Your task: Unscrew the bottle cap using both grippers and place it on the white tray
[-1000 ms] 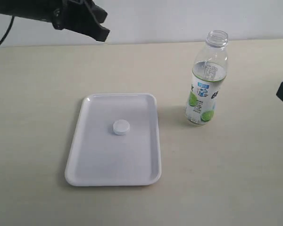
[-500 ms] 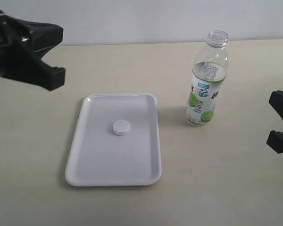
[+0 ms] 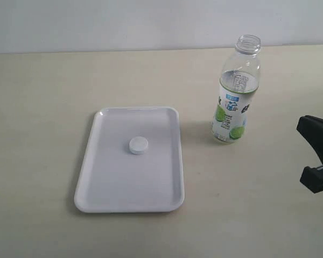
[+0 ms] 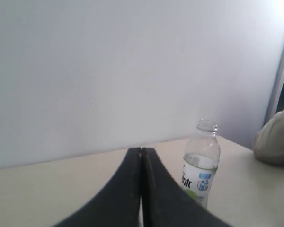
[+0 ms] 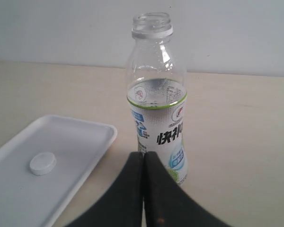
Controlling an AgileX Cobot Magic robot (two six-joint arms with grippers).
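The bottle [image 3: 236,91] is clear plastic. Its label [image 5: 158,127] is white with a thin green band along its upper edge, blue patches, bold black characters and green lime pictures low down. The bottle cap [image 3: 138,145] is plain white, and so is the white tray [image 3: 151,185]. The bench [image 3: 54,86] is pale beige, unpatterned. The wall [image 3: 124,24] is off-white. The left tool [image 4: 141,151] and right tool [image 5: 143,156] are black.

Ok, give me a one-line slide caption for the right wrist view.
Shut right hand facing the uncapped bottle; bottle cap lies on the white tray.
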